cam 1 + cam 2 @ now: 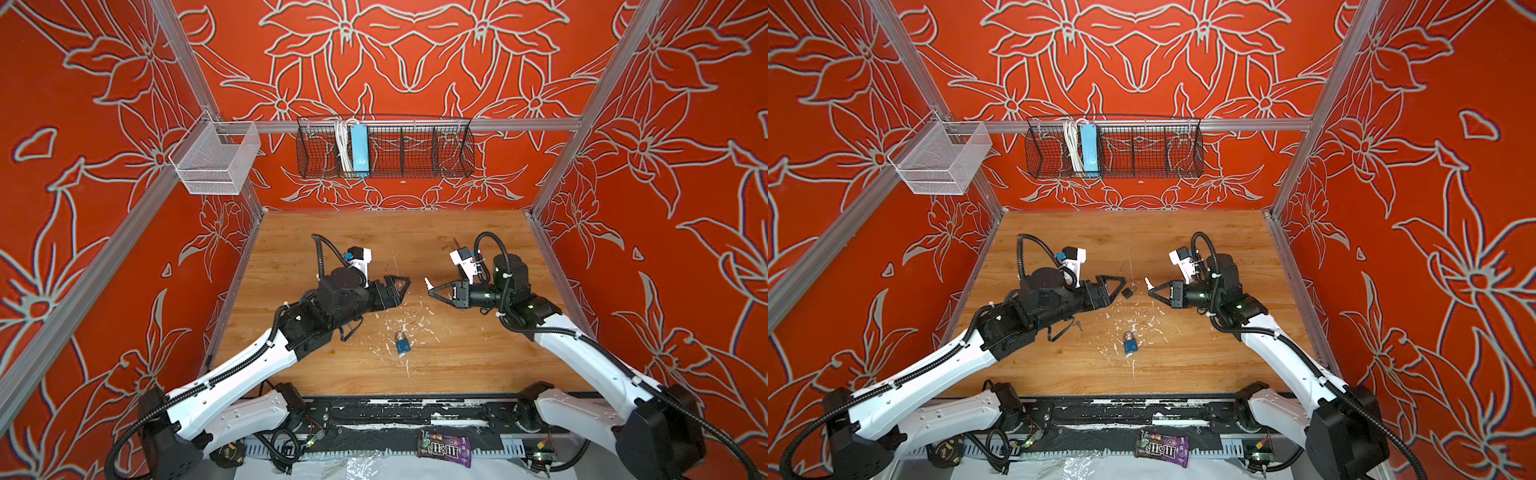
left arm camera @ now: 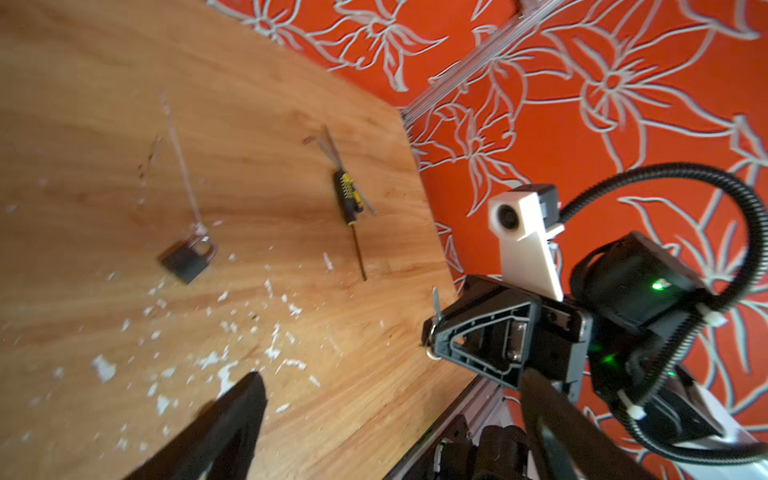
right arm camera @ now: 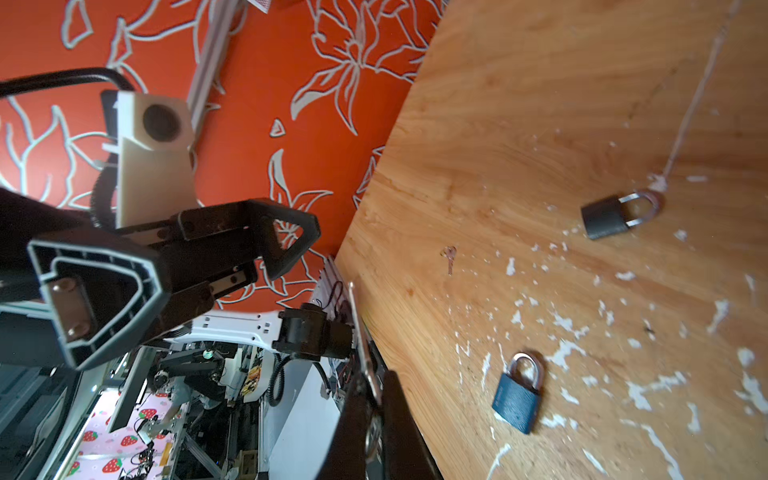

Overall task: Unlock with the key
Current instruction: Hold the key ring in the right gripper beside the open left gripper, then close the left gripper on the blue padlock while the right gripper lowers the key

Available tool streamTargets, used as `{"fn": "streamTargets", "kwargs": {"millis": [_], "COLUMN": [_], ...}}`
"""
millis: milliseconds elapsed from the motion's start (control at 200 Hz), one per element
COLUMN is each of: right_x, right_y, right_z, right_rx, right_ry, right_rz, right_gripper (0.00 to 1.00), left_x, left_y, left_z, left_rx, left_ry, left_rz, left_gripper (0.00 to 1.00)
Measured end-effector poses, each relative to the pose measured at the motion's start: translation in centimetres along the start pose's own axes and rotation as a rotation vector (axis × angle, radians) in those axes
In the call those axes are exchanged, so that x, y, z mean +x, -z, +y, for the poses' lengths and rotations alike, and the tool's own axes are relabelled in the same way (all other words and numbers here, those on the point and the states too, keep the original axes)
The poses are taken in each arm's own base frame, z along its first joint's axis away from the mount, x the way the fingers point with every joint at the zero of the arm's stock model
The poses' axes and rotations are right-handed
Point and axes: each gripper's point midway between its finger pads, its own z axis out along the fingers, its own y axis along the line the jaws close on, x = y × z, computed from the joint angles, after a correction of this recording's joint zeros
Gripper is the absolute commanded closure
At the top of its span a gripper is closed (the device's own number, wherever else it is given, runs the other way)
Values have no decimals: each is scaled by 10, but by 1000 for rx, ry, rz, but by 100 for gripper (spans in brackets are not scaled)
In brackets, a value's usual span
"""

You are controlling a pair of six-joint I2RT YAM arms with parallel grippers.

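The right hand [image 1: 430, 289] is pressed together on a small silver key [image 1: 427, 283], which sticks out of its tips and points towards the middle of the worktop [image 1: 332, 232]. It hangs above the wood and touches nothing else. Facing it across a gap, the left hand [image 1: 1115, 293] is spread wide and holds nothing.

Just off the left hand's tips, between the two hands, a black padlock [image 1: 1128, 293] lies on the worktop with its shackle [image 2: 206, 246] down in the body. It is blurred in the left wrist view, so I cannot tell whether it is latched. Nearer the robot's base, well apart from both hands, a blue padlock [image 1: 402, 344] lies flat, its silver shackle towards the back wall. White flecks [image 1: 390, 324] are scattered around both locks. In the right wrist view a faint loose key [image 3: 449, 257] lies on the bare wood near the left edge.

Further back on the right arm's side lies a yellow-and-black screwdriver [image 2: 346, 198]. On the back wall hangs a black wire basket [image 1: 415, 153] with a blue power strip [image 1: 359, 149] standing in it, and a white mesh basket [image 1: 216, 162] sits in the left corner. In front of the arms' bases lies a purple M&M's bag [image 1: 446, 449].
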Motion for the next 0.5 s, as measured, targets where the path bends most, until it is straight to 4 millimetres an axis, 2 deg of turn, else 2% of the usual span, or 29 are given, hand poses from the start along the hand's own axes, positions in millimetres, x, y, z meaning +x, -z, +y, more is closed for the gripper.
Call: {"fn": "streamTargets", "kwargs": {"millis": [205,380,500], "right_x": [33,57,74], "right_y": [3,12,16], "right_z": [-38,-59,-75], "right_rx": [129,223,284], "right_ry": [-107,-167,-218], "right_rz": [51,67,99], "right_gripper": [100,100,100], "left_x": [52,98,123], "left_y": [-3,-17,-28], "left_z": [40,77,91], "left_rx": [-219,-418,-523], "left_ry": [59,90,91], "left_rz": [133,257,330], "left_gripper": [0,1,3]}}
